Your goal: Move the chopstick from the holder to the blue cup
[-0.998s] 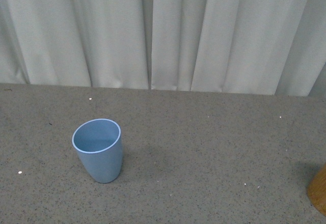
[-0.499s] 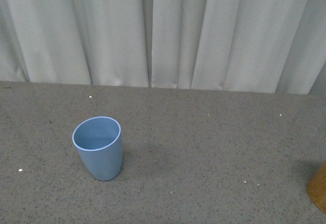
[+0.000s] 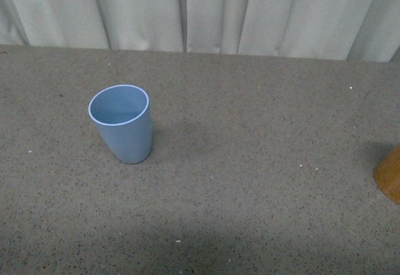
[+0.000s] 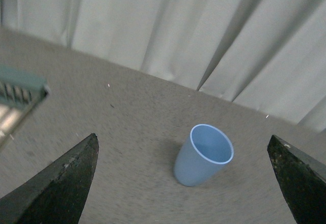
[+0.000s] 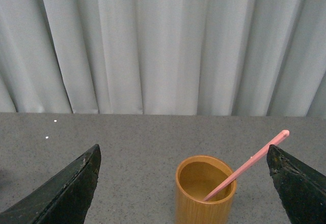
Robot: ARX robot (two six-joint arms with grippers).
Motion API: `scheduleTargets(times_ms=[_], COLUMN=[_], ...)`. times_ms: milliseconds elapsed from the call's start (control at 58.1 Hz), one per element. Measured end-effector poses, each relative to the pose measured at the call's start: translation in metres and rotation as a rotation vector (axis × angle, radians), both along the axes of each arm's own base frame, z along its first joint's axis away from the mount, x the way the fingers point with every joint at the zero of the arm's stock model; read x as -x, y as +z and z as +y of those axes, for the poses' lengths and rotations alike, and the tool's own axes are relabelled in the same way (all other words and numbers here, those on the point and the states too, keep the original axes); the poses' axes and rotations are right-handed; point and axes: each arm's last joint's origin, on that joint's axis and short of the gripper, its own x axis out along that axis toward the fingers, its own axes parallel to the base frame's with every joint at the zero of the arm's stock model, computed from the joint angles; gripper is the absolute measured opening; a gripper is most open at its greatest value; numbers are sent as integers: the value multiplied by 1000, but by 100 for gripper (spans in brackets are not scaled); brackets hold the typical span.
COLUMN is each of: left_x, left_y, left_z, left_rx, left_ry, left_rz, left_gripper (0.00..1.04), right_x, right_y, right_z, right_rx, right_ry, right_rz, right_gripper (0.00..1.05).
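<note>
The light blue cup [image 3: 122,124] stands upright and empty on the grey speckled table, left of centre in the front view. The left wrist view shows the cup [image 4: 202,155] ahead of my open left gripper [image 4: 186,183], well apart from its fingers [image 4: 56,188]. Only a sliver of the orange-brown holder [image 3: 389,176] shows at the front view's right edge. From the right wrist, the holder [image 5: 205,191] stands upright with one salmon-pink chopstick [image 5: 247,165] leaning out of it. My right gripper [image 5: 183,186] is open, short of the holder, with nothing between its fingers.
White curtains [image 3: 200,9] hang behind the table's far edge. A slatted teal-framed object [image 4: 18,94] sits off to one side in the left wrist view. Neither arm appears in the front view.
The front view has tilted downward: cup, table edge and curtains all sit higher in the frame than before. The cup itself has not moved on the table.
</note>
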Motion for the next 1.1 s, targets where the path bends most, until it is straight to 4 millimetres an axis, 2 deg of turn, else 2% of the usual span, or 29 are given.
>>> scheduleTargets(times_ms=[120,258,361,568,757,1101], left_x=[-19,-48,-76,-112,-147,-180], left_y=[1,4,1,-18,-26,-42], left_z=[7,14,21,25,1,-26], left_rx=[350,459,478,468,439,396], left_ry=[74,138,189,295,237,210], left_rz=[-10,-9,38,167,265,401], left_gripper=[98,98,98,98,98,98], right_x=[0,0,0,0,0,0], right_y=[0,0,0,0,0,0], right_z=[0,0,0,0,0,0], right_rx=[0,0,0,0,0,0], right_ry=[0,0,0,0,0,0], right_rz=[0,0,0,0,0,0], right_gripper=[95,95,95,95,95,95])
